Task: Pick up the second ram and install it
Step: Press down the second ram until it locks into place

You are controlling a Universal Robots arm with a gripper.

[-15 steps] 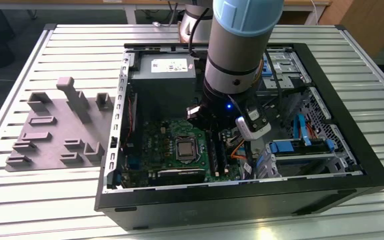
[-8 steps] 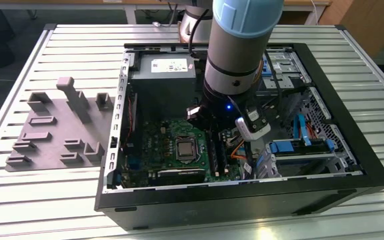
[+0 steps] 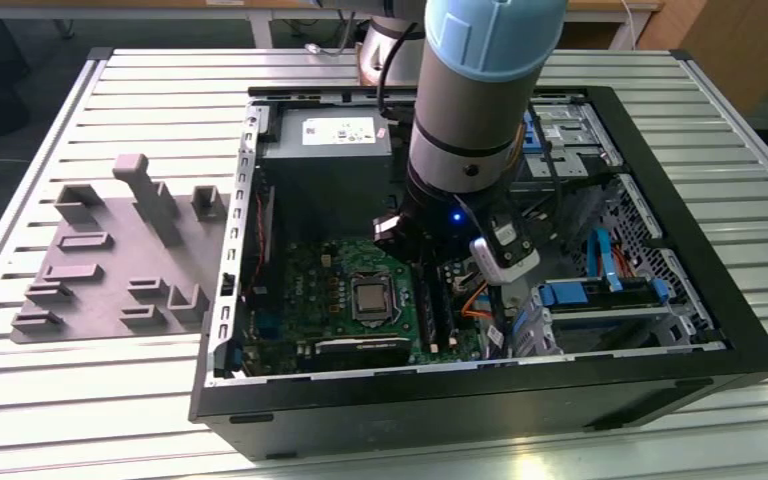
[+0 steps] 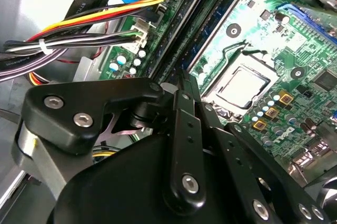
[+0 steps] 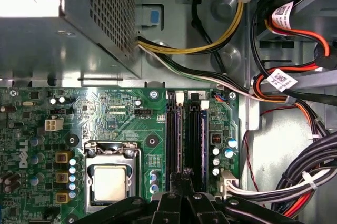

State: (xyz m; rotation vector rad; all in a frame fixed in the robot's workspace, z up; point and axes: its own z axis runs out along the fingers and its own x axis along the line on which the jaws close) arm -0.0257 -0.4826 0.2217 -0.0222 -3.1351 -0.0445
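While jaws hover, two sticks (image 5: 188, 139) sit slotted.

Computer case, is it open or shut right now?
Open: the computer case lies with its side panel off, and the motherboard inside is in plain sight from above.

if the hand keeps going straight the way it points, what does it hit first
Probably the RAM slots on the motherboard: in the first wrist view the hand sits directly over them. Depth is unclear, so this is a guess.

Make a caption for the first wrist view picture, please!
Black pincer poised over the long black memory slots of a green motherboard, beside a square silver processor.
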